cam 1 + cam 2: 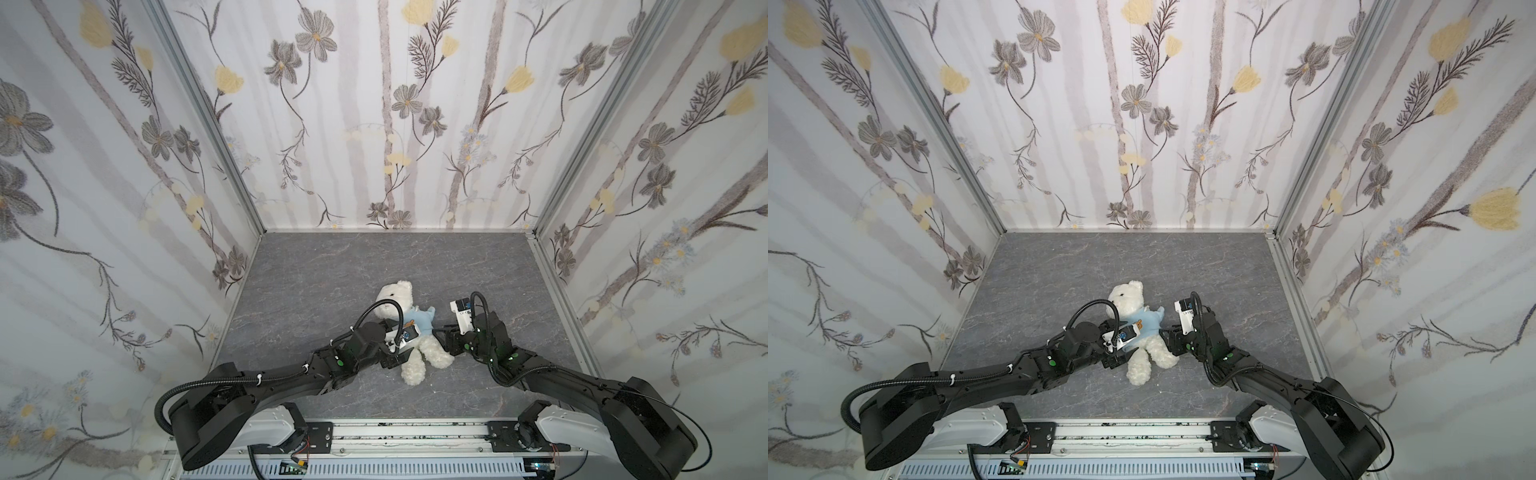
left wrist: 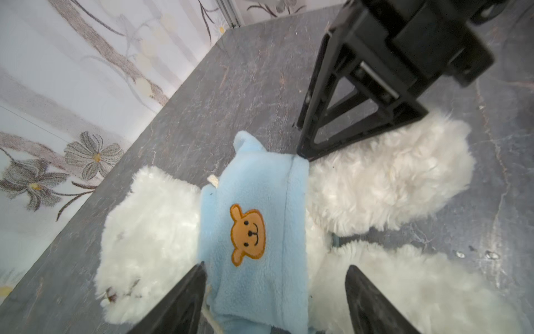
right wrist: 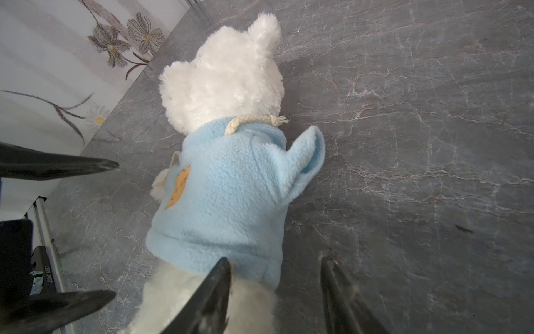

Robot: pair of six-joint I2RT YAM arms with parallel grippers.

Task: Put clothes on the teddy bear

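The white teddy bear (image 1: 392, 296) (image 1: 1126, 300) lies on its back on the grey floor, head toward the back wall, legs (image 1: 415, 370) toward the front. A light-blue hoodie (image 1: 419, 322) (image 2: 254, 185) (image 3: 231, 185) with an orange bear-face patch (image 2: 248, 234) covers its torso. One sleeve (image 3: 306, 162) sticks out flat and looks empty. My left gripper (image 2: 276, 267) (image 1: 404, 353) hangs open over the chest, its fingers either side of the hoodie's edge. My right gripper (image 3: 276, 260) (image 1: 442, 340) is open at the hem; one finger (image 3: 222, 271) hangs over the bear's fur, the other over the floor.
Flower-papered walls (image 1: 124, 249) close in the grey marbled floor (image 1: 332, 266) on three sides, with aluminium posts (image 1: 552, 249) at the corners. A metal rail (image 1: 407, 436) carrying both arm bases runs along the front edge. A cream drawstring (image 3: 254, 120) lies at the hoodie's neck.
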